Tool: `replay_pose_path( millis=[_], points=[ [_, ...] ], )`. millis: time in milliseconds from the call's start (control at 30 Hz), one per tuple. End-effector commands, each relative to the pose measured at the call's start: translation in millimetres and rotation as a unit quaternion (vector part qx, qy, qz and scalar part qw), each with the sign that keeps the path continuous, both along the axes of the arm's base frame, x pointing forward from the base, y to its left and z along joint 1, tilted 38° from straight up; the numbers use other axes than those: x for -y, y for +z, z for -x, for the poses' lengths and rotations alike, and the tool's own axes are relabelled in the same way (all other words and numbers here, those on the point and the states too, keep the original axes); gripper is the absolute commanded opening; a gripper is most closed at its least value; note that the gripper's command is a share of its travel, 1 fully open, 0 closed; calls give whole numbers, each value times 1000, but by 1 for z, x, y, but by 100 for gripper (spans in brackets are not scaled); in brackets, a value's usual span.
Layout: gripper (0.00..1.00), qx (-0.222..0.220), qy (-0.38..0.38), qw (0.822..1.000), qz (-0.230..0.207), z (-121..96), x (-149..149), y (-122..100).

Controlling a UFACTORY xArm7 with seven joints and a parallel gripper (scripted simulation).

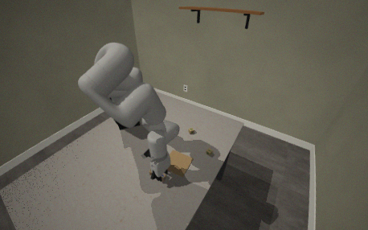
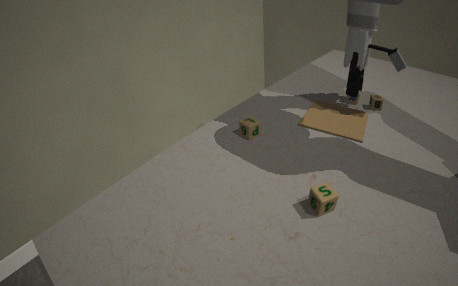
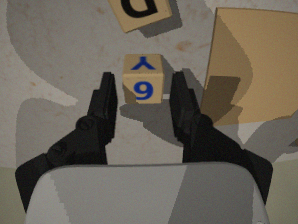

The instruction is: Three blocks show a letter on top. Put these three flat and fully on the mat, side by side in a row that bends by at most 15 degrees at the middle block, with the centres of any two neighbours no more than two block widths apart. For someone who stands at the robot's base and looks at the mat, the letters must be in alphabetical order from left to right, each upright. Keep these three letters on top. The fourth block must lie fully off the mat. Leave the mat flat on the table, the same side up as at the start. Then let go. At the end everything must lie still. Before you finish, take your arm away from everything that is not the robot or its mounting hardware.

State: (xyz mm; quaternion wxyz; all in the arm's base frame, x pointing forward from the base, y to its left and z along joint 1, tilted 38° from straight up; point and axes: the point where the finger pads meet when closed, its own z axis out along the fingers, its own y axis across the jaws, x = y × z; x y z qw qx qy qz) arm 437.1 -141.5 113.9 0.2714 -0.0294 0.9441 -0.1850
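Pincer (image 1: 159, 178) (image 2: 354, 94) (image 3: 143, 86) part-way apart, nothing clamped; the blue-lettered block (image 1: 165, 180) (image 2: 354, 100) (image 3: 143, 80) sits between its fingers on the table, off the mat (image 1: 181, 161) (image 2: 335, 122) (image 3: 260, 60), near one edge. Expected handling: light, stiff, wood-like (slipperiness untested). Best hold: opposite side faces, midway up, squeezed squarely; tilted contact could twist it.

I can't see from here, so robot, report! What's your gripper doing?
Gripper open astride blue-lettered block. Mat beside it, bare. Black-lettered block close by.
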Motion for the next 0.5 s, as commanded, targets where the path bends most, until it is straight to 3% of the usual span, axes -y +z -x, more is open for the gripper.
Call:
replay_pose_path(
  millis=[0, 467],
  points=[
    [47, 0, 0, 1000, 0, 4, -3, 7],
    [47, 0, 0, 1000, 0, 19, -13, 30]
  ],
)
